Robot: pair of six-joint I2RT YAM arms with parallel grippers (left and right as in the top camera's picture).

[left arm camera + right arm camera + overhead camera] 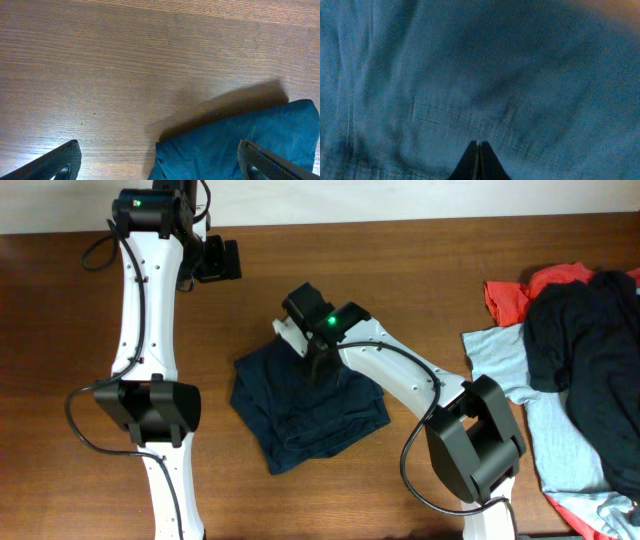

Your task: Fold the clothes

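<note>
2 grippers: left gripper (162, 161) spread wide over table (100, 75), right gripper (478, 152) pressed together over shorts (300, 415).

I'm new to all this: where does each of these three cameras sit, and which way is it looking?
Overhead: fixed above the table, looking straight down; shows the left arm, the right arm, the navy shorts and a pile of other clothes.
Left wrist: on the left arm, facing down at bare wood and a shorts corner; wide-open left fingers at the bottom corners.
Right wrist: close over the shorts, fabric filling the view; shut right fingers at bottom.
Shared: all three see the shorts.
</note>
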